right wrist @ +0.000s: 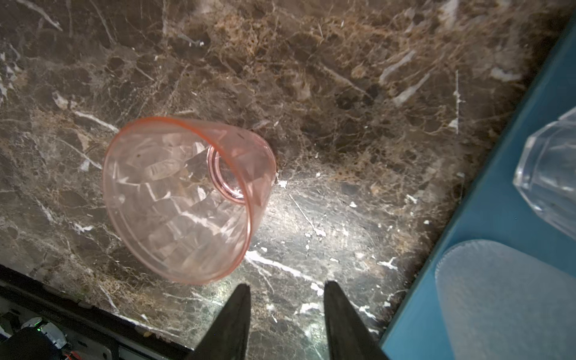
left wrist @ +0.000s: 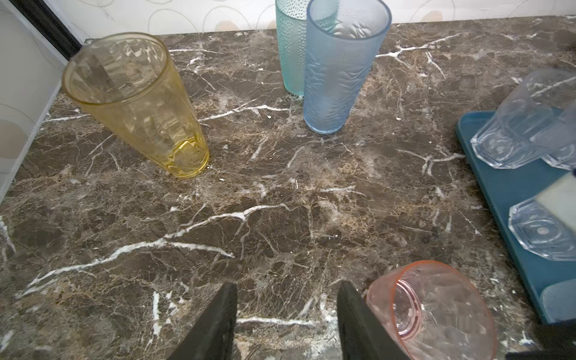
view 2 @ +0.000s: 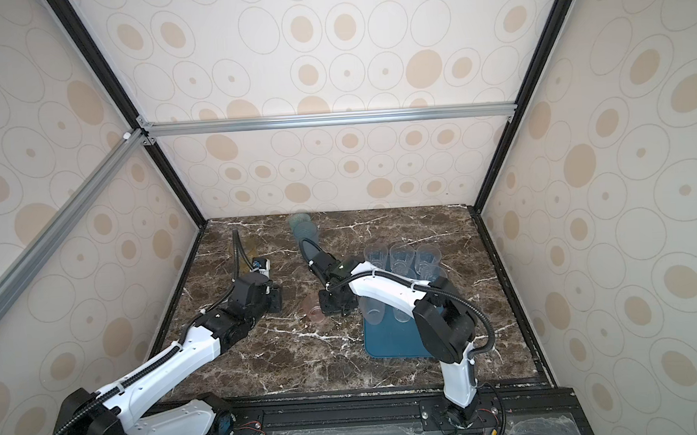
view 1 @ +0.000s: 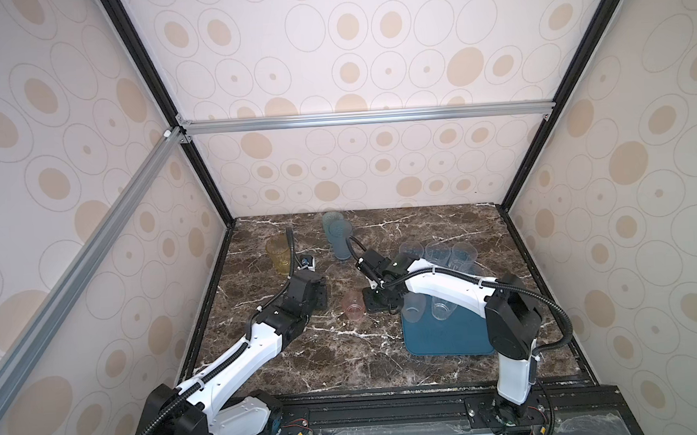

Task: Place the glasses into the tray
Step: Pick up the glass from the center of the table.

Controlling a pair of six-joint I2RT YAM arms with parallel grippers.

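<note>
A flat rectangular dark teal-blue plastic tray (view 1: 447, 342) with a low rim lies on the right half of the dark brown, white-veined marble tabletop (view 1: 337, 350). On the tray stand clear faceted tumblers: three in a far row (view 1: 437, 254) and at least one nearer (view 1: 440, 308), with a frosted tumbler (right wrist: 498, 299) at the tray's near left side; the right arm hides part of the group. A small pinkish see-through tumbler (right wrist: 184, 199) stands mouth up on the marble just left of the tray, off it, between the two grippers. The left gripper (left wrist: 286, 285) is well above the table to the left of this tumbler. Its black fingers (left wrist: 218, 324) are spread moderately wide with only bare marble between them, and the pink tumbler sits just beside the outer face of one finger; contact cannot be told. The right gripper (right wrist: 287, 285) hangs between the pink tumbler and the tray's left edge, fingers parted with nothing between them. An amber-yellow faceted tumbler (left wrist: 137, 103) stands upright at the far left. Two tall teal-blue textured tumblers (left wrist: 339, 68) stand close together at the far middle, near the back wall.
</note>
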